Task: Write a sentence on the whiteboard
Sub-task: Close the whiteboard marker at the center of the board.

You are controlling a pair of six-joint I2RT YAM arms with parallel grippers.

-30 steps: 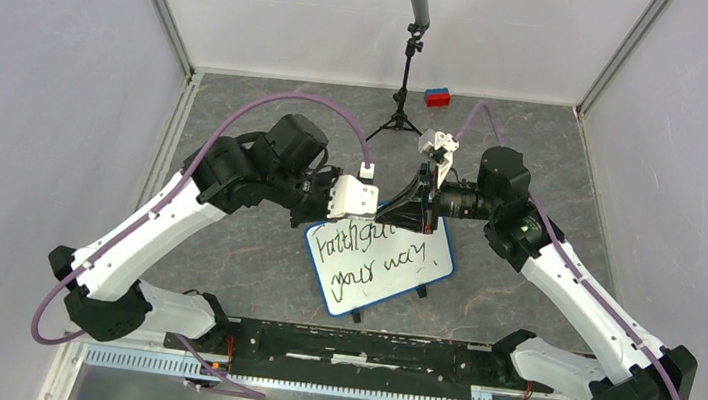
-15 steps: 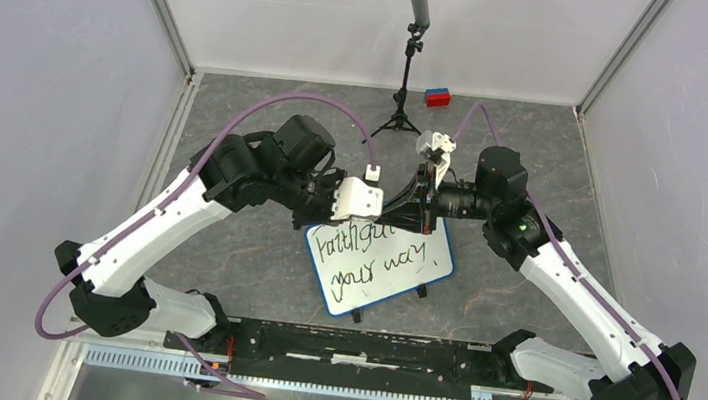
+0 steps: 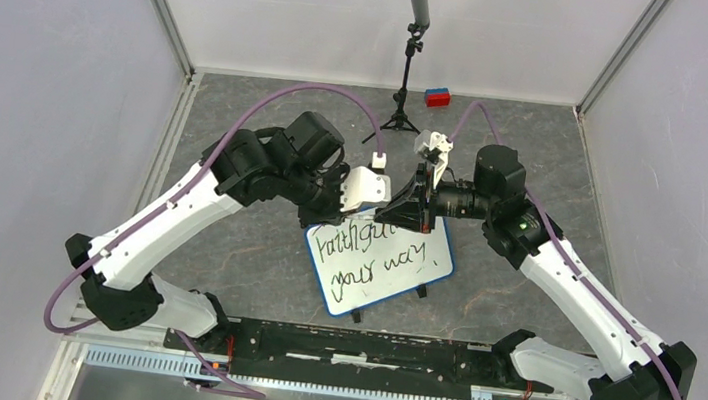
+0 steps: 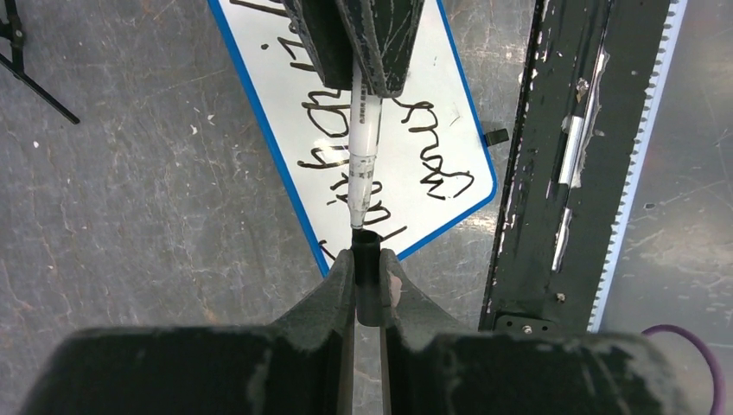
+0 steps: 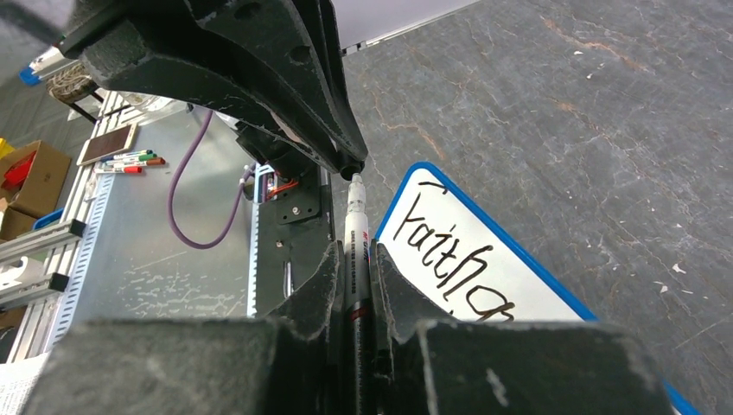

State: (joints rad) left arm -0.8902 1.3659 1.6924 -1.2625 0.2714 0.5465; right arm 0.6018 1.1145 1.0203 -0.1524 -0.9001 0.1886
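Note:
The whiteboard lies flat on the grey floor between my arms. It carries the sentence in black cursive, two lines. Both grippers meet above its far edge. My right gripper is shut on a white marker, tip pointing at my left gripper. My left gripper is shut on the black marker cap. The marker's tip sits at the cap's mouth. The board also shows in the left wrist view and in the right wrist view.
A black tripod with a grey cylinder stands at the back middle. A red and blue block lies beside it. A black rail runs along the near edge. Walls close in left, right and back.
My left arm has turned slightly, keeping the cap at the marker tip. The right gripper has barely moved. The whiteboard has not moved.

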